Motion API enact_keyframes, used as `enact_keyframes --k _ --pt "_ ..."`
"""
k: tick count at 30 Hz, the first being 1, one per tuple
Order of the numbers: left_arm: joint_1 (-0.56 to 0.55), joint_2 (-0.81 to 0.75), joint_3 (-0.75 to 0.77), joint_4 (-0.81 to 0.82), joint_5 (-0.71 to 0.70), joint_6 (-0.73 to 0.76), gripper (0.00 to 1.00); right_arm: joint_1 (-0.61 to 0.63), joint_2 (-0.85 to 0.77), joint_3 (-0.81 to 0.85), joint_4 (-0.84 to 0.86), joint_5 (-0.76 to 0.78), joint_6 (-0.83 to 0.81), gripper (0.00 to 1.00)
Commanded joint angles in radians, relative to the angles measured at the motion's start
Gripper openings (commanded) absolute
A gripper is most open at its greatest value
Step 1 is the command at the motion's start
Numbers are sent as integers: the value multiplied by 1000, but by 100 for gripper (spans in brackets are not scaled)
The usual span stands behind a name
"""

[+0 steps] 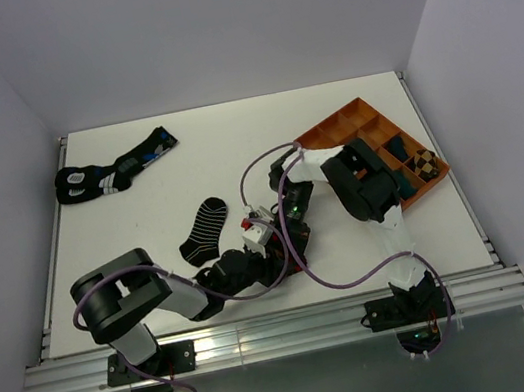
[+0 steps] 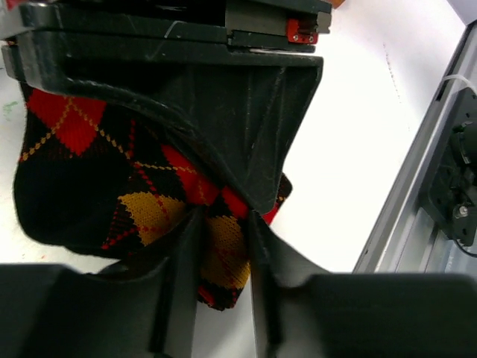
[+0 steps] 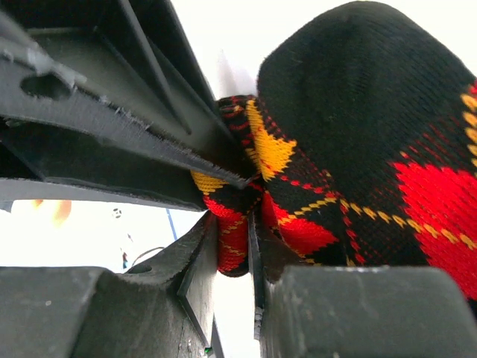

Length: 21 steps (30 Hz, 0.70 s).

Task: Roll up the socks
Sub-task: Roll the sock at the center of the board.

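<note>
Closest to the lens in both wrist views are the fingers themselves. The left gripper (image 2: 223,242) has its 2 fingers closing on a fold of the argyle sock (image 2: 89,168), with a small gap still between them. On the other side, the right gripper (image 3: 232,240) is clamped on a bunched edge of that sock, jaws nearly together, fabric bulging out past them.

My read on why they're set up like this: 2 grips this close let 1 arm anchor the bundle while the other turns the fabric over it. The sock looks wadded up between them, not laid out long, so I'd say the roll is partway in.

From above, both grippers meet near the front middle of the table (image 1: 232,140), and the argyle sock is mostly hidden under them. Can't tell if it's lifted or resting on the surface. The striped ankle sock (image 1: 205,229) lies flat just beyond the left arm, with neither gripper on it.
</note>
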Motion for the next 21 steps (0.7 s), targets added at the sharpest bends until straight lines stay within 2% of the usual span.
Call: enact_keyframes --k 1,4,6,7,11,13,17,21 --pt "-6 43 -8 -20 76 -50 32 -8 -3 3 43 -7 23 18" --pt "-6 66 -11 -11 101 -84 20 -8 -14 -8 73 1 57 19" --pt "-6 80 -15 10 118 -115 4 -8 -26 -15 93 2 70 25" --pt "-6 86 -29 19 127 -127 0 -10 -34 -17 100 1 80 27" --pt "-6 126 -84 104 135 -221 0 -21 -95 -44 130 -16 90 41" --pt "-6 145 -91 110 150 -253 1 -28 -148 -57 149 -16 100 44" --pt "-6 155 -95 99 165 -342 0 -53 -241 -89 195 -1 141 47" --pt "-6 141 -108 80 168 -406 0 -90 -390 -161 364 74 264 48"
